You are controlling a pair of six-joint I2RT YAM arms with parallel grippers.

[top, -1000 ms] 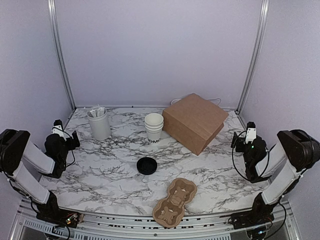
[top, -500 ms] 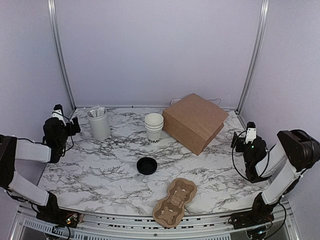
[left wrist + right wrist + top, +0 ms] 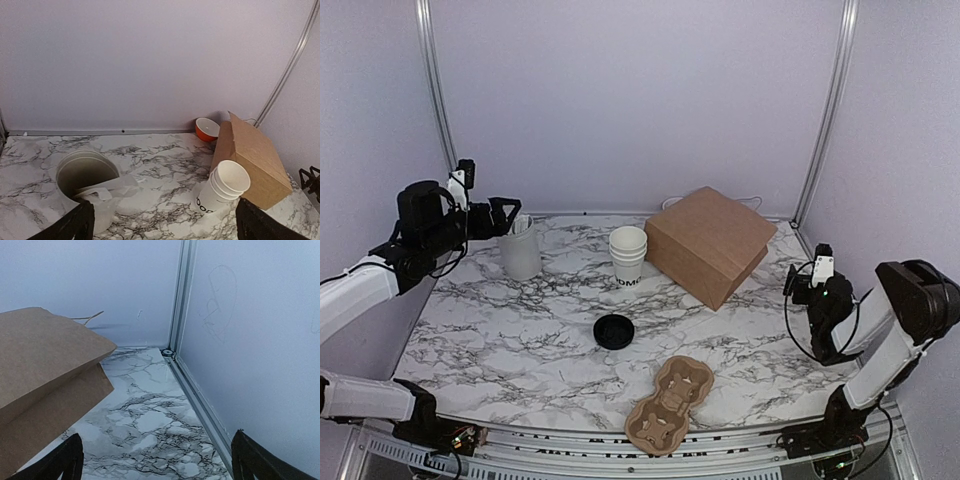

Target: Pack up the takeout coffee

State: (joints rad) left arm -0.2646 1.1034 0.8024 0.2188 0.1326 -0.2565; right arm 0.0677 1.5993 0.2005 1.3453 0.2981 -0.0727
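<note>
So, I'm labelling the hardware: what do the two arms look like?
Both the left arm and right arm have white links, black joints and black fingers. A black cable loops beside the right wrist.

On the counter (image 3: 500, 335), a stack of cups (image 3: 628, 255) stood at the back middle, with a canister (image 3: 520, 255) well to its left and a bag (image 3: 710, 245) just beside it on the right. A lid (image 3: 614, 331) lay in front of the cups, a carrier (image 3: 670, 403) lay at the near edge, and a bowl (image 3: 206, 129) sat behind the bag.
</note>
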